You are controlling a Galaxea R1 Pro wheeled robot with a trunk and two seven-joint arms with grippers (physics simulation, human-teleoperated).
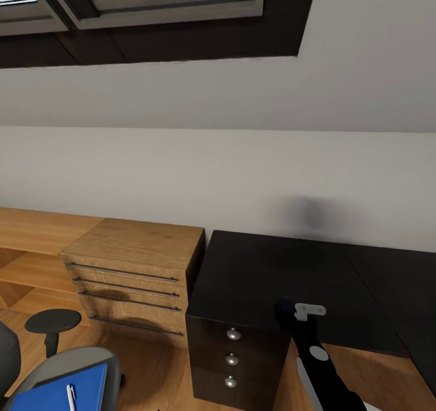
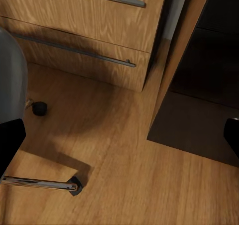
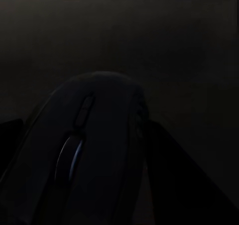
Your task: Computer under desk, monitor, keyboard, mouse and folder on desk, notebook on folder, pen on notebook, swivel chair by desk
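The right gripper (image 1: 286,311) is closed on the mouse (image 3: 87,155): in the right wrist view the black rounded mouse, with its scroll wheel and side button, sits between two dark fingers (image 3: 172,177) that press its sides. In the head view the gripper hangs over the near left part of the desk (image 1: 266,271), just above the black top, with the right arm (image 1: 321,368) rising from the lower edge of the picture. Below it the desk's three black drawers (image 1: 233,359) carry round silver knobs. Left of the desk stands a light wooden cabinet (image 1: 136,265) with long bar handles. At the near left is the swivel chair (image 1: 79,362), its grey seat bearing the blue folder (image 1: 57,393) with a pen (image 1: 71,397) lying on it. For the left gripper, I cannot tell whether its fingers are open or closed; the left wrist view looks down on the wooden floor (image 2: 114,150), the chair's chrome leg (image 2: 40,183) and a caster (image 2: 40,108).
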